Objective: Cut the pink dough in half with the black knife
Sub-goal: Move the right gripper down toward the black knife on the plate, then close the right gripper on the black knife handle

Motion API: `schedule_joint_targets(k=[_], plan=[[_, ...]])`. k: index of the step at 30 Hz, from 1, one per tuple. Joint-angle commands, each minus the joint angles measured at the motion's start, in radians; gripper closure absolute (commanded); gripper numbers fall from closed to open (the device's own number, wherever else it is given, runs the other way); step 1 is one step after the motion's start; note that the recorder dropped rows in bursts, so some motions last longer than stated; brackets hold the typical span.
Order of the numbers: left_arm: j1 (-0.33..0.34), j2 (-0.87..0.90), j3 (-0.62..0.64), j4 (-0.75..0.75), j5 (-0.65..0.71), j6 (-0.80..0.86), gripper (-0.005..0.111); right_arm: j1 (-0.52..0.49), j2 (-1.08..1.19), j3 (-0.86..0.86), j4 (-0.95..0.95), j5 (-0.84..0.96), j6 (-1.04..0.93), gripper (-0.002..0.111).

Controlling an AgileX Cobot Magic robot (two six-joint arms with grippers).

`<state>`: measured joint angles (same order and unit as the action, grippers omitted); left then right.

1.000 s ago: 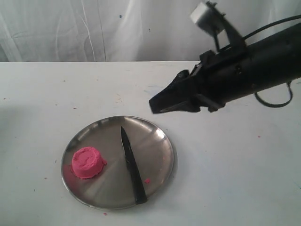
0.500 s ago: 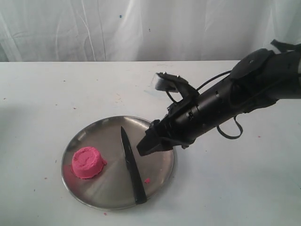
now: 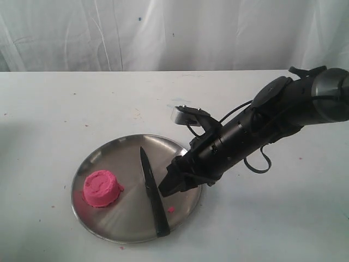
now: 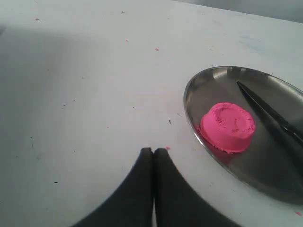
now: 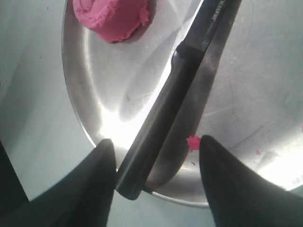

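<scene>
The pink dough (image 3: pixel 102 188) (image 4: pixel 227 126) (image 5: pixel 113 16) is one round puck on the left side of the steel plate (image 3: pixel 185 158) (image 4: pixel 199 87) (image 5: pixel 78 90). The black knife (image 3: pixel 152 192) (image 4: pixel 272 118) (image 5: pixel 175 90) lies flat across the plate's middle, its handle end over the near rim. My right gripper (image 3: pixel 168 188) (image 5: pixel 156 146) hangs open just above the plate, to the right of the knife; in the right wrist view its fingers straddle the handle end without touching it. My left gripper (image 4: pixel 153 151) is shut and holds nothing, over the bare table beside the plate; it does not show in the exterior view.
A tiny pink crumb (image 3: pixel 170 209) (image 5: pixel 192 142) lies on the plate by the knife handle. More pink specks dot the white table (image 3: pixel 54 109). A white curtain (image 3: pixel 109 33) hangs behind the table's far edge.
My right arm has swung down and leftward from high above the table's right side to just over the plate beside the knife. Dough and knife have not moved.
</scene>
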<state>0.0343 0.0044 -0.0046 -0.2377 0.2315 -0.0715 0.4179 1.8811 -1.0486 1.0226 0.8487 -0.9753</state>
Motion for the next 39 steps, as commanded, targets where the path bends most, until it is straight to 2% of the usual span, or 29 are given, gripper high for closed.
schedule_joint_targets(k=[1,39], plan=[[0.003,-0.004,0.005,-0.001,-0.003,0.001,0.107,0.0,0.023,-0.028,0.013,0.053,-0.022,0.058],[0.003,-0.004,0.005,-0.001,-0.003,0.001,0.107,0.101,0.218,-0.084,0.061,-0.029,-0.028,0.058]])
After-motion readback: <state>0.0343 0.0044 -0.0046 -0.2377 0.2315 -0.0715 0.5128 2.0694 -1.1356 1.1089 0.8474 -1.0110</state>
